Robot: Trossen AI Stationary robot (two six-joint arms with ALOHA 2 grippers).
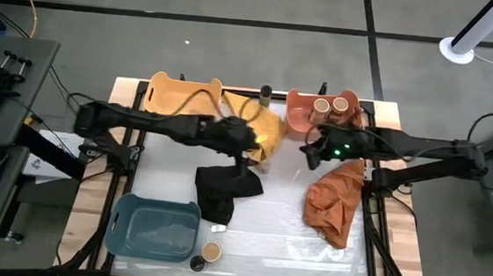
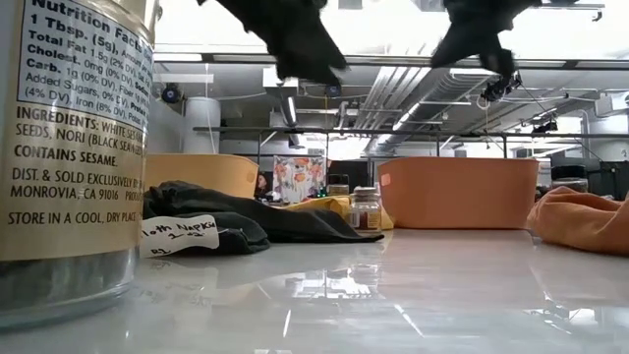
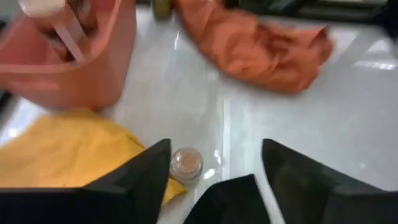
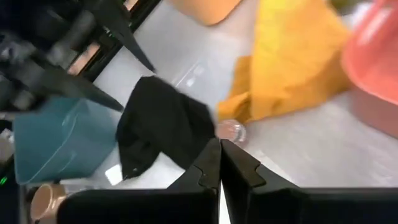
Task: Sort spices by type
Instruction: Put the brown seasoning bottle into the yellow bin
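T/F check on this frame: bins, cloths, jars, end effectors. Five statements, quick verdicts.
1. The left end effector is open. True.
2. The salmon bin is empty. False: it holds tan-lidded jars.
3. A small jar sits on the table at the yellow cloth's edge. True.
4. The right end effector is open wide. False: its fingers are shut, holding nothing.
5. The black cloth lies inside the blue bin. False: it lies on the table beside it.
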